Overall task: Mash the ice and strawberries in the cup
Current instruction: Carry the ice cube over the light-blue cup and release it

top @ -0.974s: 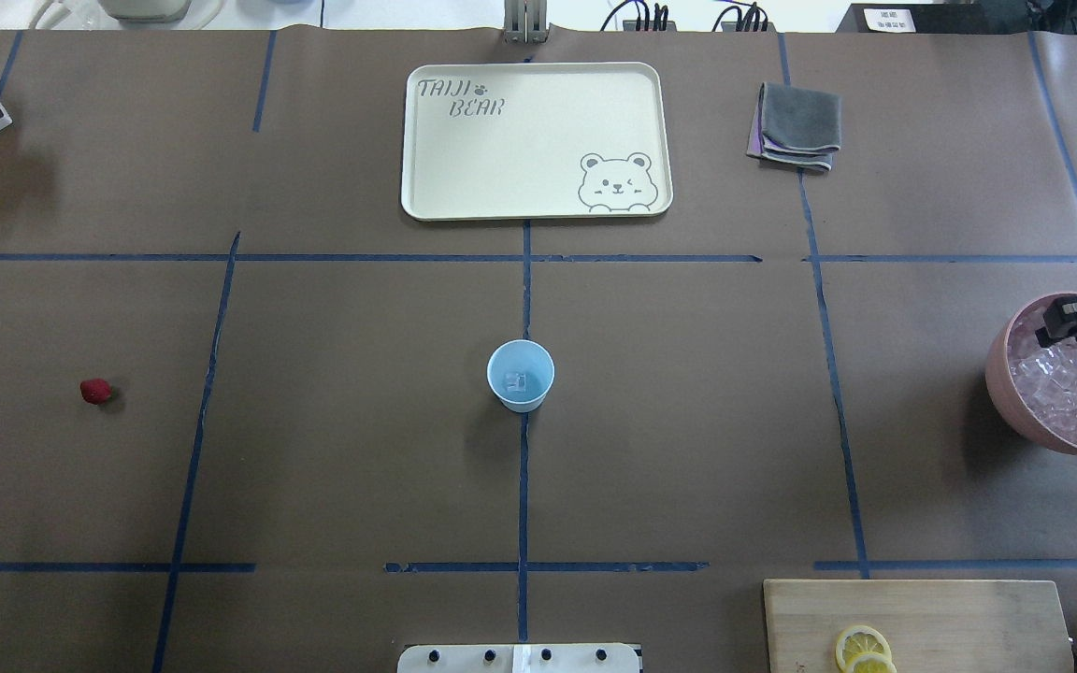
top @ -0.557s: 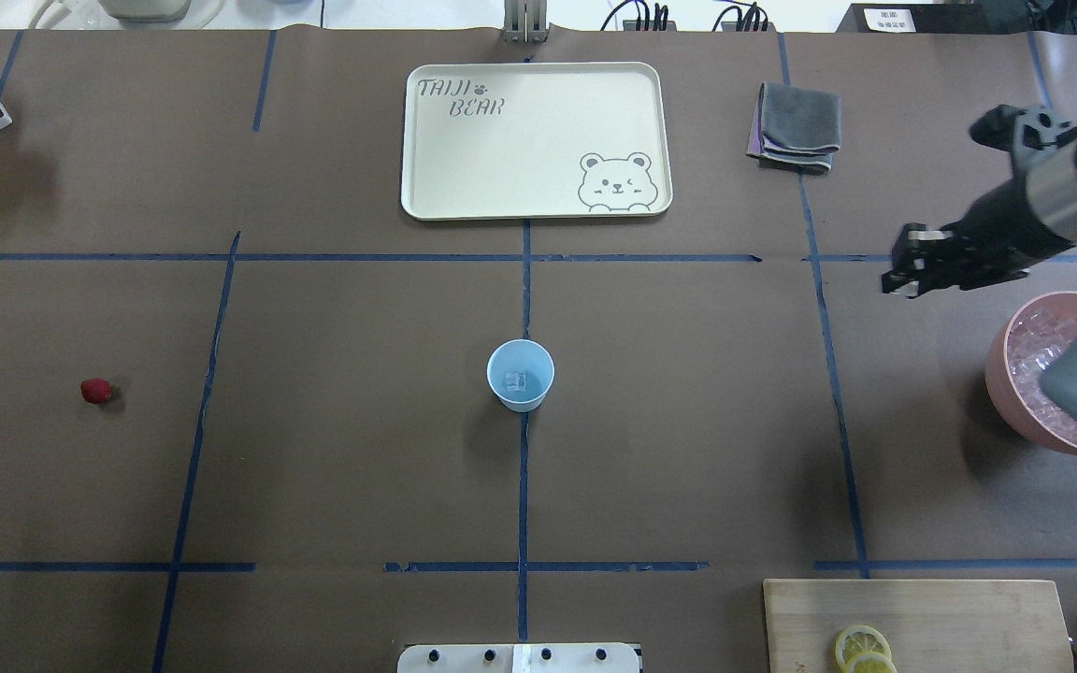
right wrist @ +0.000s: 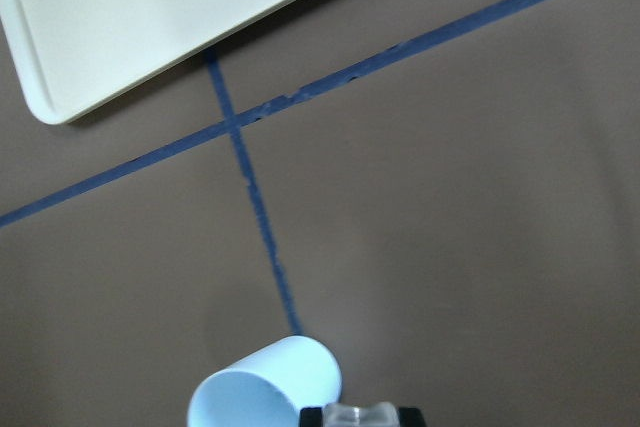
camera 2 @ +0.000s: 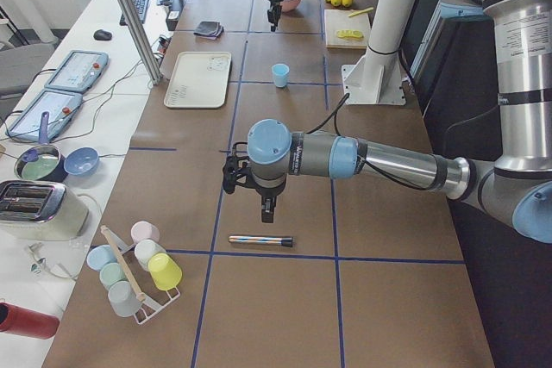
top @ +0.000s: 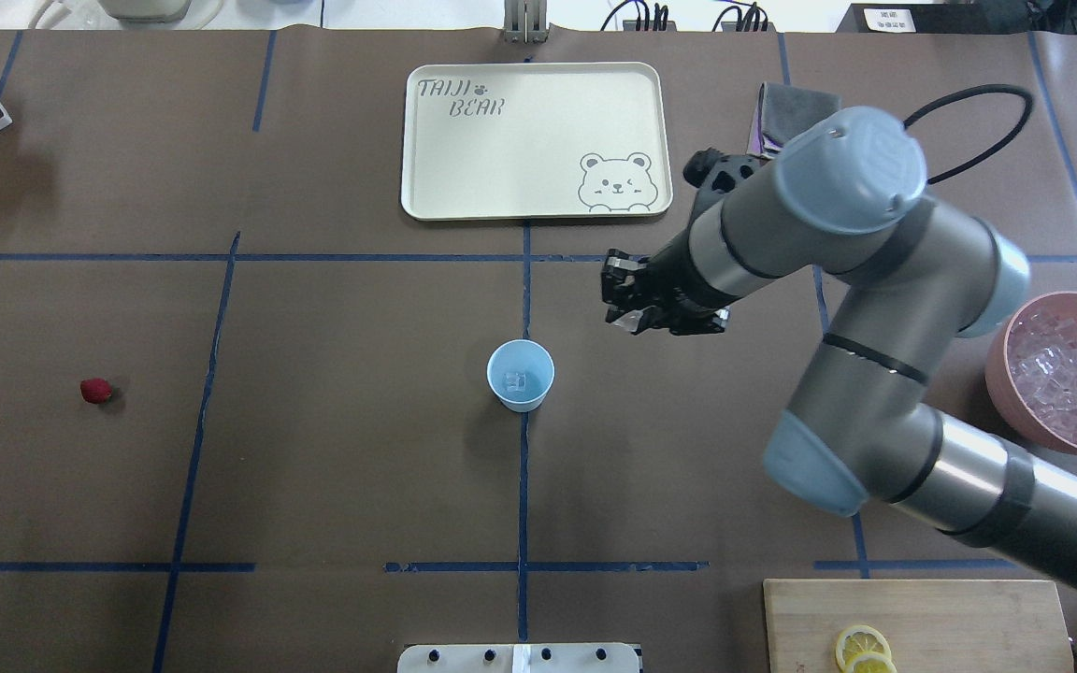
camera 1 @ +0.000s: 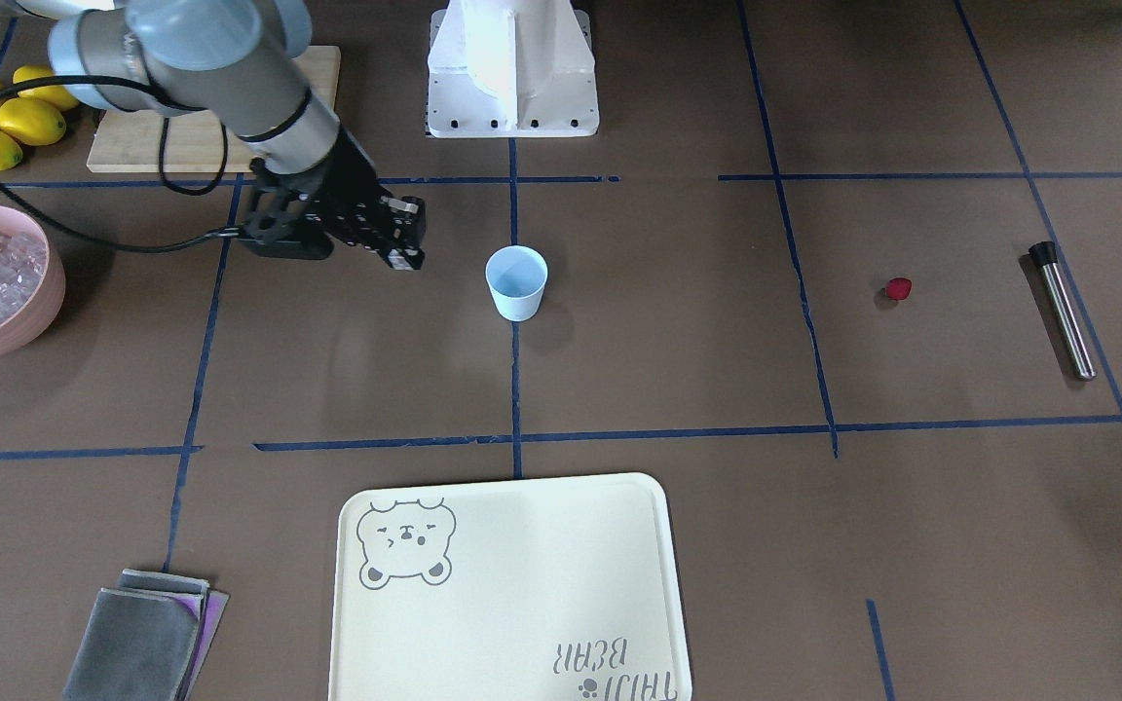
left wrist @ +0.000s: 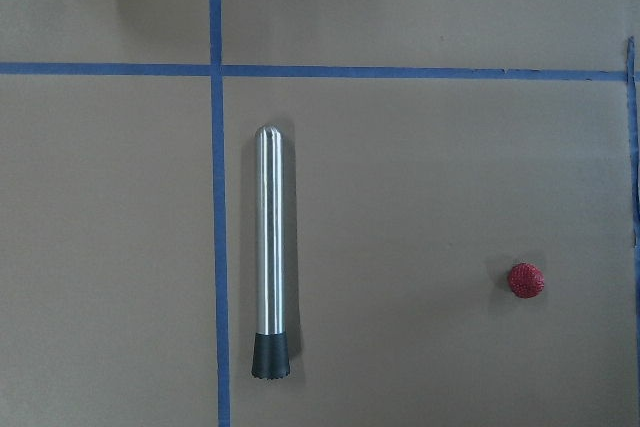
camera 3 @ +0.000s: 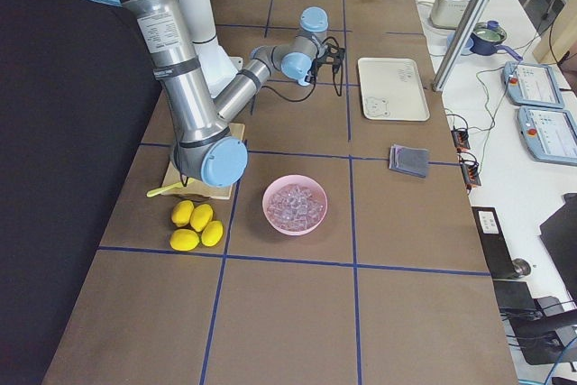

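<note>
Overhead exterior: my right claw (top: 627, 318) pinching ice cube (right wrist: 358, 413), above worktop (top: 361, 467), near cup (top: 520, 374). Cup upright at centre, second cube (top: 514, 380) inside. Strawberry (top: 95, 391) lying well apart, far left, near steel muddler (left wrist: 272, 237). Left claw (camera 2: 267, 210): empty; I cannot tell whether open or closed.

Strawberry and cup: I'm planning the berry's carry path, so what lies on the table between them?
Only bare brown table covering, crossed by one blue tape line, lies between the strawberry and the cup; the overhead view shows it.
</note>
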You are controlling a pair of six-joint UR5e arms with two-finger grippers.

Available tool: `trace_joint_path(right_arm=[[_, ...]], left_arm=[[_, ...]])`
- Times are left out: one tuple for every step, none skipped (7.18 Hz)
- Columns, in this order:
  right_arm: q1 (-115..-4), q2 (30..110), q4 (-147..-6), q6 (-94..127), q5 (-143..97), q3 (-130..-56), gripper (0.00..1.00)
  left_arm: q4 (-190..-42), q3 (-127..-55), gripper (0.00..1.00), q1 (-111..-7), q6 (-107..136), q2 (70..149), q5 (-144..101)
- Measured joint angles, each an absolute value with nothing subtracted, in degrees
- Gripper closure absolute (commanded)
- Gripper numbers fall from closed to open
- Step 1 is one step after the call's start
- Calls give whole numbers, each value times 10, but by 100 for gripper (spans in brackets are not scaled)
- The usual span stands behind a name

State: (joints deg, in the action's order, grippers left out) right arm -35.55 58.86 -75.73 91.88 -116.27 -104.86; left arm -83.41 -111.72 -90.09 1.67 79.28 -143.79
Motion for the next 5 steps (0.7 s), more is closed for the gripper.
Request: trace_joint_path(right_arm=[[-328,558,-756,942,-1129,-1026,96],[-307,541,-754,953,-1098,-1010,90],[-293,529,-754,958,-1075,-998,86],[-283,523,-754,959,-1065,-989,70],[-277,519,-753,960,-1061,-983,11]], left_arm=[[-834,-1117,0,-901,17,793,-1438],[-834,-1117,0,-901,17,793,-1438],[-834,-1118,0,-901,17,793,-1438],[-834,-1118,0,-901,17,793,-1438],[-834,-1119,0,-901,17,793,-1438]])
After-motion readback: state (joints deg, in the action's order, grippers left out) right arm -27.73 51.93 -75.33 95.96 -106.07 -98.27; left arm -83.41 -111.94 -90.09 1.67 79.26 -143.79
